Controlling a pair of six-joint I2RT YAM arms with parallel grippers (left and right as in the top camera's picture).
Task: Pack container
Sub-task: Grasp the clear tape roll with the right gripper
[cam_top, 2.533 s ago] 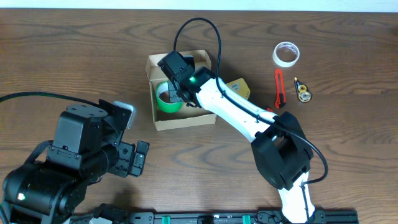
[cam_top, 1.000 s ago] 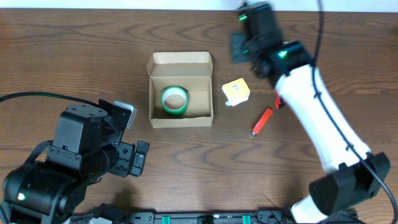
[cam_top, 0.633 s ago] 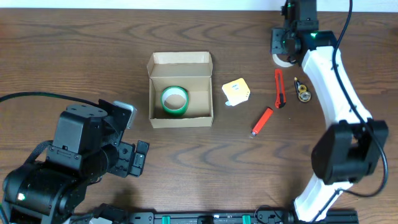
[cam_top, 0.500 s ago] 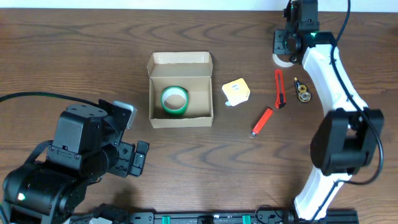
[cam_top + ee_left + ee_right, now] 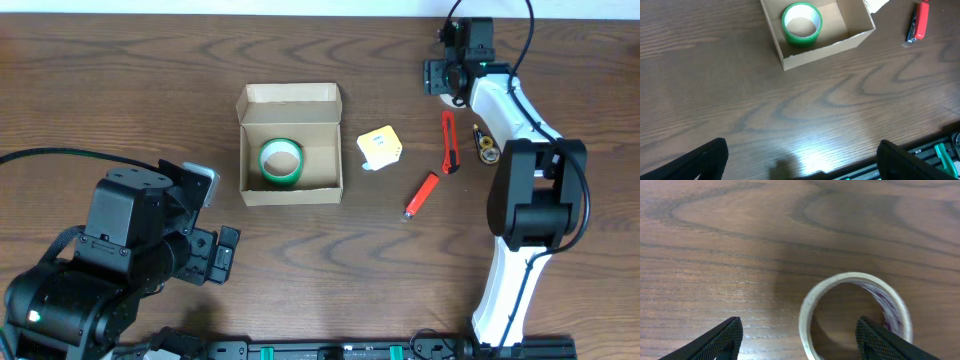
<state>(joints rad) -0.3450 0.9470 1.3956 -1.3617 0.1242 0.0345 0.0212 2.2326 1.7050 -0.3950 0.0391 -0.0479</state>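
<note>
Near the middle of the table, the cardboard box (image 5: 291,196) stands open with one green tape roll (image 5: 281,161) lying flat inside. A yellow block (image 5: 380,147), a red cutter knife (image 5: 448,140), a red tool (image 5: 421,195) and a whitish tape roll (image 5: 855,315) are not packed yet. The right gripper (image 5: 798,322) hangs over the whitish ring, fingers wide apart and holding nothing. The left gripper (image 5: 802,145) is spread and empty too. The box is thin brown card and the table is dark, wavy wood.

The right gripper (image 5: 797,342) points down at the far side, jaws wide apart; the left gripper (image 5: 802,165) hovers raised, likewise parted.
</note>
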